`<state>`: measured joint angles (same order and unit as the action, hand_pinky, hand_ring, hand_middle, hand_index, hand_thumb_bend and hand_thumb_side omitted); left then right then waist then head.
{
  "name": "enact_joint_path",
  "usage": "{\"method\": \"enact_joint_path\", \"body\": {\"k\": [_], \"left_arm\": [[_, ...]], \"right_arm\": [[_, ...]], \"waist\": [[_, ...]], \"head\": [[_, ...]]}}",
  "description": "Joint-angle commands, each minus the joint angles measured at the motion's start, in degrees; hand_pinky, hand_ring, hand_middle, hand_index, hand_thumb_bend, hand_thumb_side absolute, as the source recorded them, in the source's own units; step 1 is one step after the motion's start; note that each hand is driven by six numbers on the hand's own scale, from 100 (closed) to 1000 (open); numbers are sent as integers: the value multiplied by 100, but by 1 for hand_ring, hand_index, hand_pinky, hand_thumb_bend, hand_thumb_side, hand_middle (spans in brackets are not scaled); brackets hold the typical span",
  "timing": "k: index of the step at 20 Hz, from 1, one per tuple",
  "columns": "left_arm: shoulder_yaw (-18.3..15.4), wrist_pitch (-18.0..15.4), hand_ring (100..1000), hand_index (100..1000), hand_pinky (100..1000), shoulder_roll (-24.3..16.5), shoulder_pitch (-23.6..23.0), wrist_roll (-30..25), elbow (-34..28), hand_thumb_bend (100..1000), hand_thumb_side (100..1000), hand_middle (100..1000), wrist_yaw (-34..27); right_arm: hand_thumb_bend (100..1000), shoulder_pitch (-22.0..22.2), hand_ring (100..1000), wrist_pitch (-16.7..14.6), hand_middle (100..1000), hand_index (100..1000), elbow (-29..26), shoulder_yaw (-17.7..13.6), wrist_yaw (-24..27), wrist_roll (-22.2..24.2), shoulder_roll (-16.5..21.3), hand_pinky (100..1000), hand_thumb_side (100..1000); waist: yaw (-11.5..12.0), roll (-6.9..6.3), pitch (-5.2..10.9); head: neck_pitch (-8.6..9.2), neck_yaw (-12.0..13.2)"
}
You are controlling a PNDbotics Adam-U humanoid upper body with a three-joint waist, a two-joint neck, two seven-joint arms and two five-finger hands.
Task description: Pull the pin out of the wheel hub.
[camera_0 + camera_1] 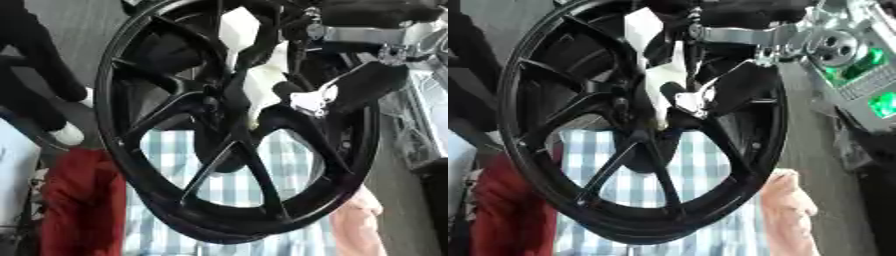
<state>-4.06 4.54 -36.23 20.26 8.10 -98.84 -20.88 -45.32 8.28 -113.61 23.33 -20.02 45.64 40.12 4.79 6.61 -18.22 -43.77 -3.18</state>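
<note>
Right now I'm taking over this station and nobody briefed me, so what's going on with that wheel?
A large black spoked alloy wheel fills the view, held up on edge close to the camera. The right robot hand, black with silver joints, reaches in from the upper right to the hub at the wheel's centre, against something white there. I can't make out the pin itself, nor whether it is out yet. Behind the wheel are a blue-and-white checked cloth and a red fabric.
</note>
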Motion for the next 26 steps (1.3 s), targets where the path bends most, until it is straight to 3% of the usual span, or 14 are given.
{"method": "enact_joint_path", "body": {"k": [1,26], "left_arm": [[-41,-6,666,742,591,-91,34,-28,-59,153,797,683,31],[-21,17,665,732,595,-80,8,-88,-41,152,802,682,38]], "right_arm": [[100,-46,605,18,798,898,-98,-79,-39,23,115,671,603],[100,5,598,-5,814,914,-82,-60,-136,170,109,661,693]], "waist": [[10,-32,79],[55,-20,26]], "head": [[-34,-21],[-34,-54]]}}
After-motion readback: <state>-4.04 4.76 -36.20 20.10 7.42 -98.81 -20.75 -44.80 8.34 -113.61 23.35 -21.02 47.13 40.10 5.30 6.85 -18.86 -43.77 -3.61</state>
